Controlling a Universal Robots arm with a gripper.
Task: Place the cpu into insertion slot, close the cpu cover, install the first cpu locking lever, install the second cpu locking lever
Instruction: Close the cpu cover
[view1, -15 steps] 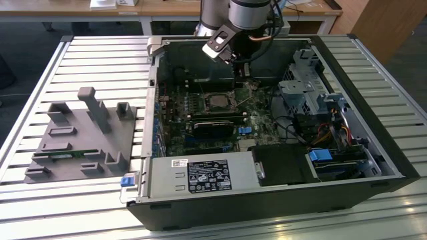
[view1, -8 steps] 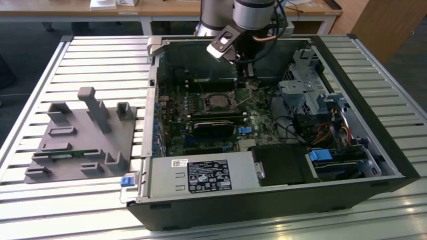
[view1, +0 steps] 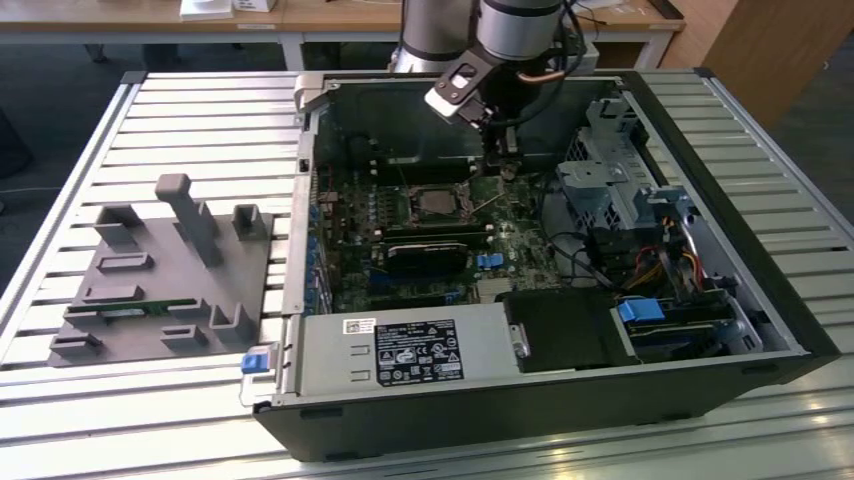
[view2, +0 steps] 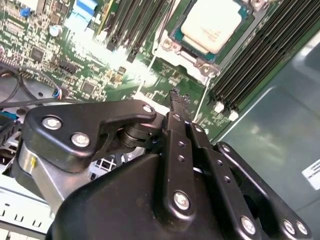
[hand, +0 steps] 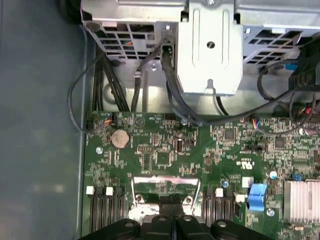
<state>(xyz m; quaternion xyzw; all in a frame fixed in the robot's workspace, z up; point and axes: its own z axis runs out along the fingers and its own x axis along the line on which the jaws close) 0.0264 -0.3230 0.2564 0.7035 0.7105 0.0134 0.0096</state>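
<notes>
The cpu (view2: 214, 22), a square chip with a silver top, lies in the insertion slot (view1: 434, 203) on the green motherboard. The cpu cover (view2: 197, 61), a silvery frame, stands open beside the chip. One thin wire lever (view2: 160, 35) runs along one side of the socket, and another rod (view2: 196, 107) passes close by my fingertips. In the exterior view a thin rod (view1: 495, 204) slants up at the socket's right. My gripper (view2: 176, 94) is shut, black fingers pressed together with nothing seen between them. It hangs just off the socket's edge (hand: 172, 202), inside the case (view1: 503, 172).
Black memory slots (view2: 255, 55) flank the socket. Cables (hand: 170, 85) and a metal drive cage (hand: 210, 45) stand beyond the board. The power supply (view1: 400, 350) fills the case front. A grey fixture block (view1: 167, 270) sits on the slatted table at the exterior view's left.
</notes>
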